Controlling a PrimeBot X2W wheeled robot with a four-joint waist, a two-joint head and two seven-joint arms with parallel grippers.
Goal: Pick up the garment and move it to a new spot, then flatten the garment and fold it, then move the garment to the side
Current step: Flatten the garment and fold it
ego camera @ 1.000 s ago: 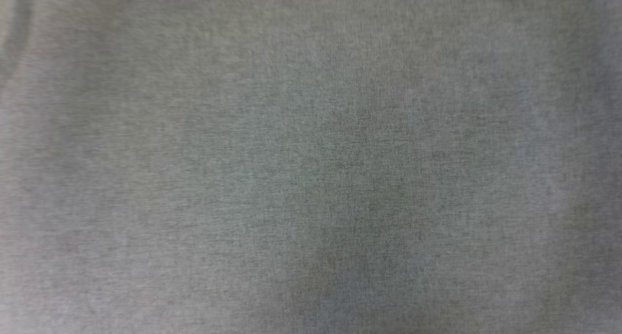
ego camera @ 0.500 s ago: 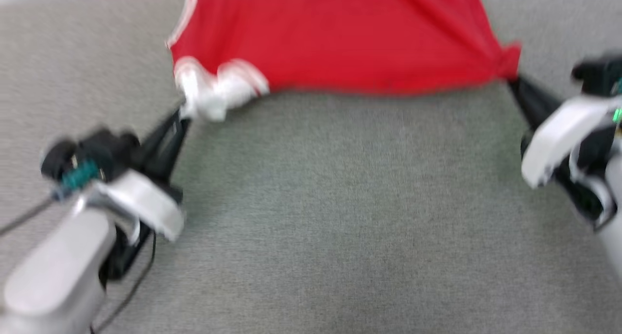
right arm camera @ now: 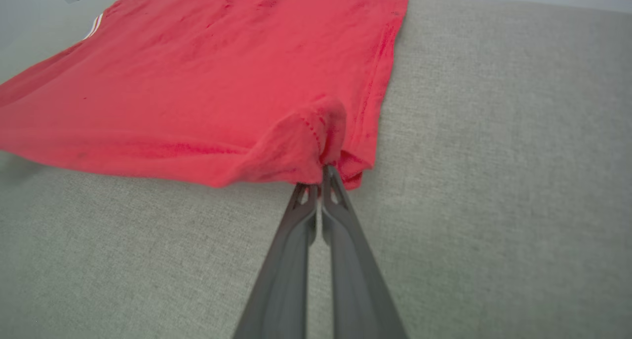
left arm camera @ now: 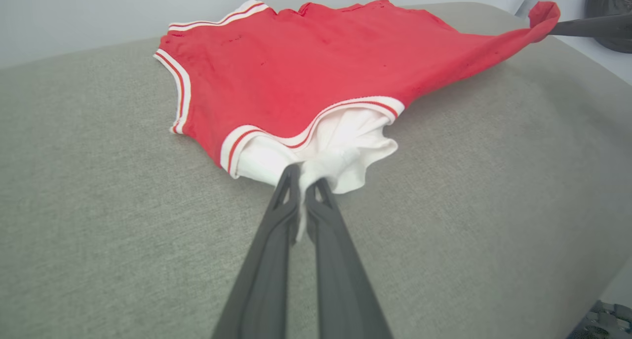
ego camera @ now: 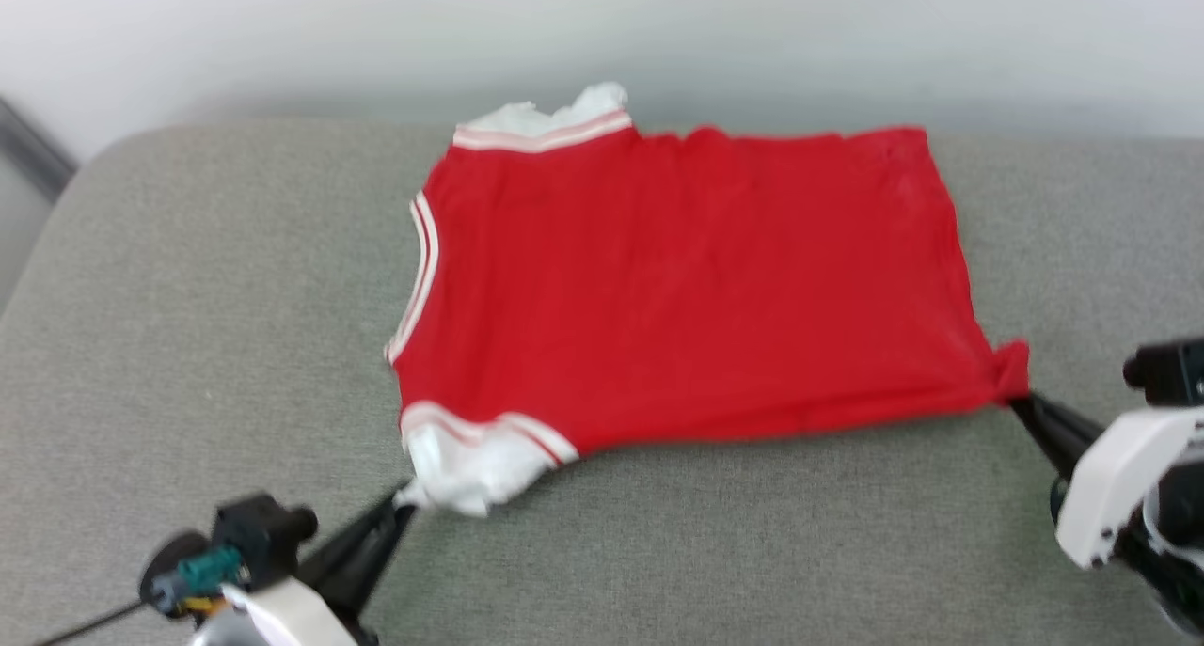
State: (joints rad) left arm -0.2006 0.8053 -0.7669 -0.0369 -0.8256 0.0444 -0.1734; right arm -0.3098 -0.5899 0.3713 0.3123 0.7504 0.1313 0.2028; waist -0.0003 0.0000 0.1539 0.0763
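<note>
The shirt [ego camera: 677,279] lies spread, red side up, on the grey bench [ego camera: 188,298], nearer the far edge than the near one. Its far white sleeve [ego camera: 550,115] is bunched right at the far edge. No lettering shows on the upper face.

My left gripper [left arm camera: 303,178] has its fingers pressed together on the near white sleeve [left arm camera: 340,146], gathered into a small wad. My right gripper [right arm camera: 321,173] has its fingers clamped on the near red hem corner [right arm camera: 316,131], which is raised just off the bench.

I judge this step to be flattening: the near edge is drawn between my two grips.

Possible faults from here:
- Each grip holds only a small pinch of cloth. A sharp pull could slip it free and drop that corner.
- Unequal pull from the two arms could skew the shirt and set diagonal creases.
- The sleeve is softer than the hem, so it could stretch while the body stays slack.
- Any push away from me could carry the far sleeve over the far edge.
</note>
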